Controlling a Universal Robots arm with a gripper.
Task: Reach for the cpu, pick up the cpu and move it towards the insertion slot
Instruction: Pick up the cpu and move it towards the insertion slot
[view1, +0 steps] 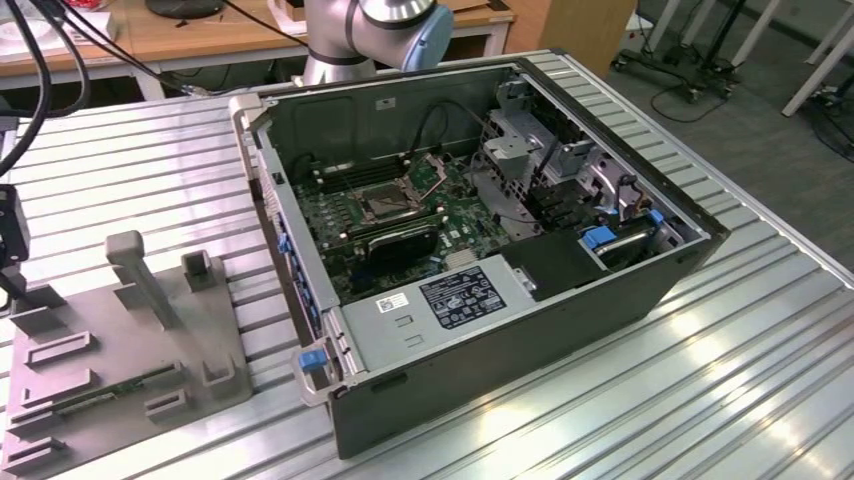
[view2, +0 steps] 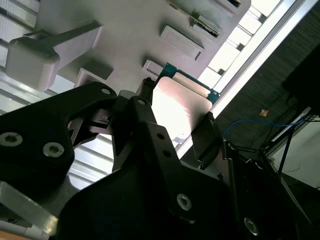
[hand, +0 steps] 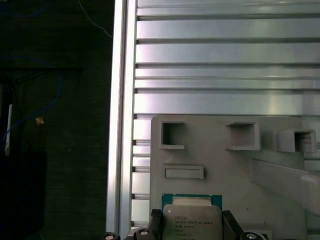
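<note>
Even light fills the exterior view; glare streaks the table (view1: 747, 375) at lower right, and the case (view1: 534, 340) interior sits in shadow. In the second wrist view the cpu (view2: 177, 107) glares white; in the first wrist view the floor (hand: 55, 125) lies dark.

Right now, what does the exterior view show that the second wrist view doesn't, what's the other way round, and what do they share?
Exterior view: the open computer case with the insertion slot on its board, and part of the arm behind it.
Second wrist view: the gripper, its fingers against opposite edges of the cpu.
Both: the grey tray and the slatted metal table.
</note>
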